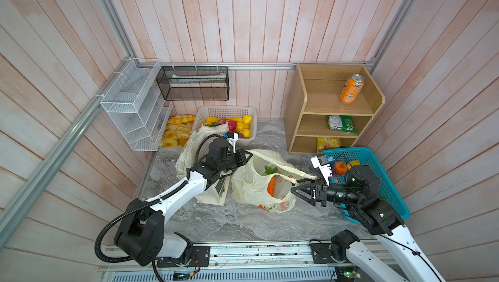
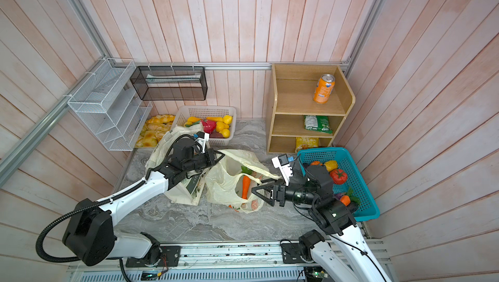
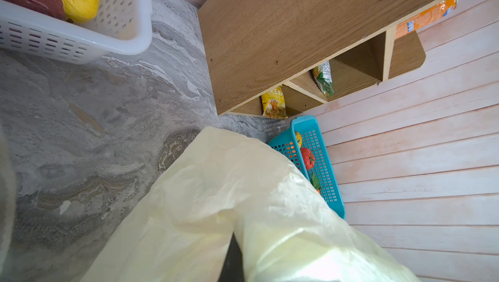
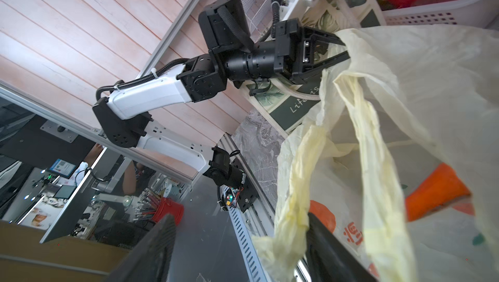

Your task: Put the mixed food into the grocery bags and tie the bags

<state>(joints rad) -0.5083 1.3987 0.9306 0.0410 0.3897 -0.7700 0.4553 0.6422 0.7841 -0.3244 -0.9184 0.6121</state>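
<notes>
The pale-yellow plastic grocery bag [image 1: 249, 186] [image 2: 221, 186] lies open mid-table, with an orange toy carrot [image 1: 271, 185] [image 2: 245, 186] [image 4: 437, 191] inside. My left gripper [image 1: 249, 156] [image 2: 222, 155] [image 4: 345, 48] is shut on the bag's far rim; in the left wrist view the plastic [image 3: 243, 186] drapes over the gripper [image 3: 232, 253]. My right gripper [image 1: 293, 187] [image 2: 253, 189] [image 4: 239, 216] stands open at the bag's near-right side. A loop handle [image 4: 297, 213] lies against one finger. The cream cloth tote [image 1: 189, 145] [image 2: 162, 145] slumps behind the left arm.
A blue basket [image 1: 405, 207] of toy vegetables sits under the right arm. The wooden shelf [image 1: 297, 105] holds an orange can [image 1: 351, 89], a green packet [image 1: 341, 124] and a yellow packet [image 1: 328, 143]. A white fruit basket [image 1: 226, 109] and bread [image 1: 175, 129] stand at the back.
</notes>
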